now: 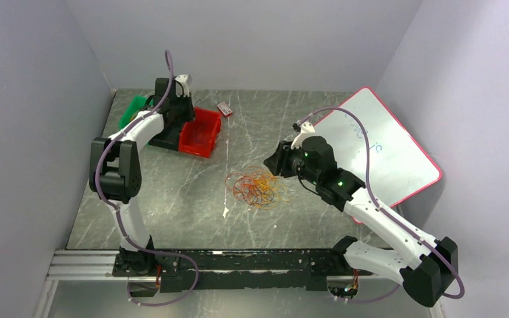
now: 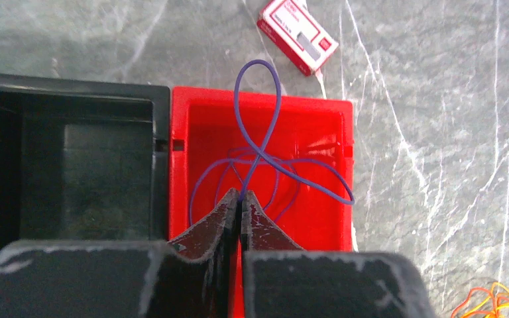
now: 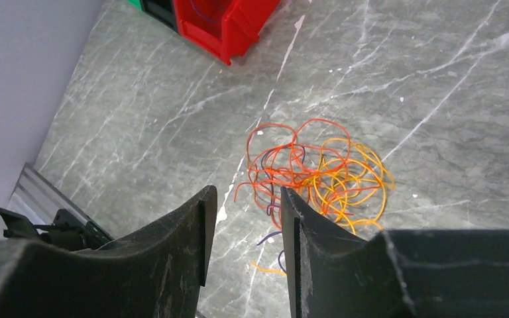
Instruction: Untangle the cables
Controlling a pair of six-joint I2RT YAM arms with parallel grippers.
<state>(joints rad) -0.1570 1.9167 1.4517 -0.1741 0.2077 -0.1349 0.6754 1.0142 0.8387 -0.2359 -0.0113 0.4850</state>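
Observation:
A tangle of thin orange, red and yellow cables (image 1: 258, 188) lies on the table's middle; it also shows in the right wrist view (image 3: 315, 172), with a purple strand among them. My left gripper (image 2: 240, 197) is shut on a thin purple cable (image 2: 258, 112) and holds it over the red bin (image 2: 202, 116), where more purple loops lie. In the top view the left gripper (image 1: 180, 99) hangs over that bin (image 1: 200, 132). My right gripper (image 3: 245, 199) is open and empty, above the tangle's far edge; in the top view the right gripper (image 1: 273, 162) is right of the tangle.
A black bin (image 2: 73, 159) adjoins the red one on its left, a green bin (image 1: 131, 109) beyond it. A small red-and-white box (image 2: 297, 34) lies behind the red bin. A whiteboard (image 1: 378, 149) leans at the right. Walls close in on three sides.

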